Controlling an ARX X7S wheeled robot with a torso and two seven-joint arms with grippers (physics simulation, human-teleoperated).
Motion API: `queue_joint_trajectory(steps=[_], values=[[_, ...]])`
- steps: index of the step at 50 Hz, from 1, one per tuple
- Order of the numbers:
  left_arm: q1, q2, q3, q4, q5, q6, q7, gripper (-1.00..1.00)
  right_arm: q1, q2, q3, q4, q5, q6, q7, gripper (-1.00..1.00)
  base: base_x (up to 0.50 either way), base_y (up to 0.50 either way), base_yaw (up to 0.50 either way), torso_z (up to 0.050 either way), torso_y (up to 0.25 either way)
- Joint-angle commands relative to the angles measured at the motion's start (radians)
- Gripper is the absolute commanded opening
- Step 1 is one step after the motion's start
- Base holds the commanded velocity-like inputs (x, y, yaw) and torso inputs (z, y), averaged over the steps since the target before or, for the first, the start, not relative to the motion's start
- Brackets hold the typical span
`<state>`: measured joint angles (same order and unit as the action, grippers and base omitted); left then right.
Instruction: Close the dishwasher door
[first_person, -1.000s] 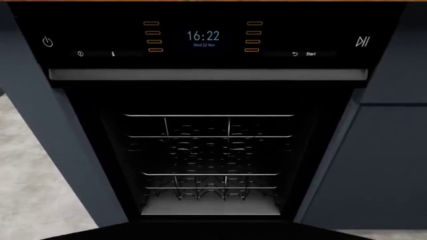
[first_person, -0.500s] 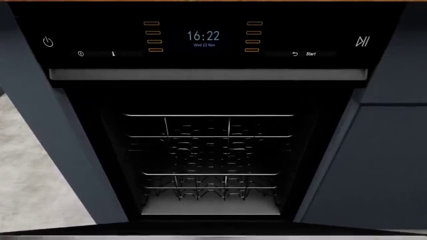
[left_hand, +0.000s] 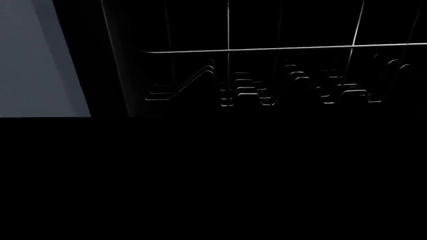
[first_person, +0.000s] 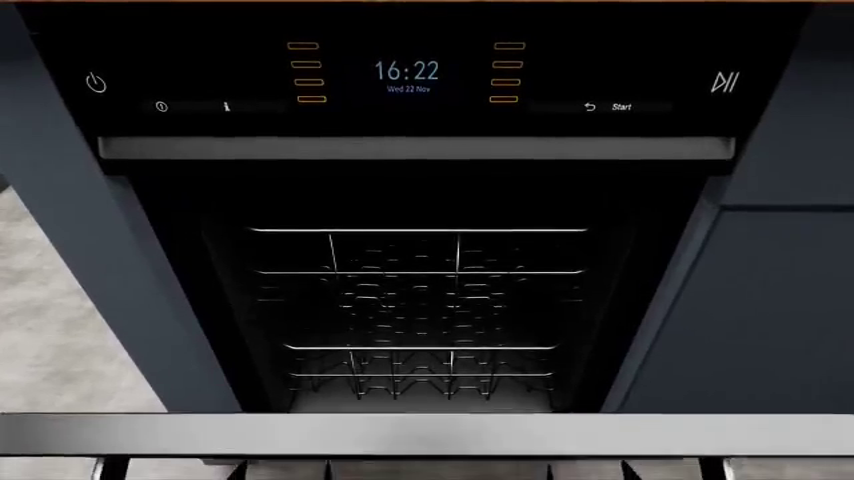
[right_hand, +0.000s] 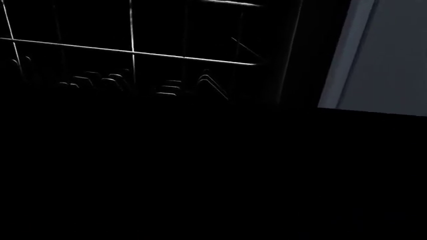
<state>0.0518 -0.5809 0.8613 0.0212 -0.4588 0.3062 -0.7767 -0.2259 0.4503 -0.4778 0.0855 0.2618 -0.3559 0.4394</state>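
The dishwasher door (first_person: 427, 436) shows only as a pale grey band at the head view's lower edge, below the wire racks (first_person: 420, 300). Neither hand is visible, so I cannot tell their opening. Unseen contact may slip, and the door could fall open.

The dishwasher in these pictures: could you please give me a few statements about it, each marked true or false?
1. The display reads 16:22. True.
2. The dishwasher door is fully shut. False: the wire racks inside are in view, so it is open.
3. A gripper shows in the head view. False: none is in view.
4. Navy cabinet fronts flank the opening. True.
5. Plates fill the racks. False: no dishes are visible.
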Motion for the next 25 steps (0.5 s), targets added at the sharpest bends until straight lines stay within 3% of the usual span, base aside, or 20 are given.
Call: queue_joint_trajectory(steps=[1,25], values=[[-0.069,-0.028,-0.028,0.060,0.000,-0.056,-0.011,1.00,0.050,0.000,0.010,-0.031,-0.007,0.019,0.008,1.00,0.00,0.00,0.00,0.000,0.000],[-0.163,-0.046,-0.051,0.101,-0.069,-0.148,0.018,1.00,0.132,0.005,-0.011,-0.074,-0.024,0.098,-0.007,1.00,0.00,0.00,0.00,0.000,0.002]])
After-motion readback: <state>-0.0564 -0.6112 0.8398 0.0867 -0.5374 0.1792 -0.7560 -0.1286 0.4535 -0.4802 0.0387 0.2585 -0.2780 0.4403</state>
